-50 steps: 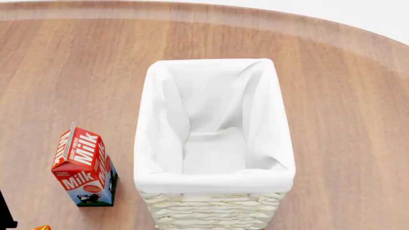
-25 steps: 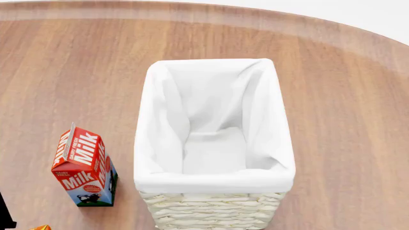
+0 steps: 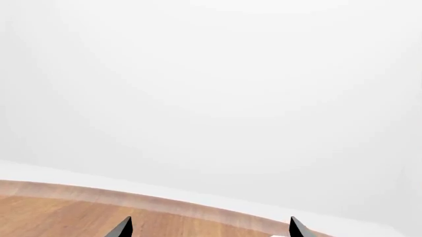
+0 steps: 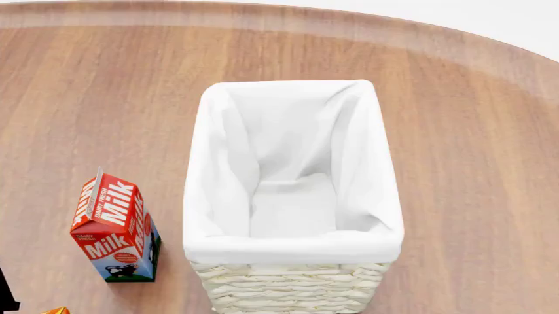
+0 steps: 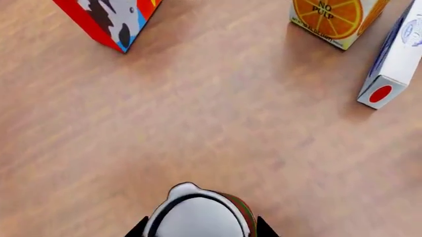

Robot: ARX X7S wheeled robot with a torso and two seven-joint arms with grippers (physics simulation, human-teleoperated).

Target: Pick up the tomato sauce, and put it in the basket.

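The tomato sauce (image 5: 197, 217), a can with a silver top and a red and green edge, sits between my right gripper's (image 5: 201, 231) two dark fingertips, which press against its sides above the wooden table. The can and the right gripper do not show in the head view. The basket (image 4: 292, 252), cream wicker with a white cloth lining, stands in the middle of the head view and is empty. My left gripper (image 3: 209, 232) is open with nothing between its fingertips; it points past the table's far edge at a white background.
A red milk carton (image 4: 114, 229) stands left of the basket and also shows in the right wrist view (image 5: 108, 19). An orange juice carton (image 5: 333, 19) and a white and blue carton (image 5: 396, 54) are on the table beyond the can. The round wooden table (image 4: 88, 98) spreads around the basket.
The dark arm part at the head view's bottom left corner has slid slightly further out of view. Nothing else has moved.
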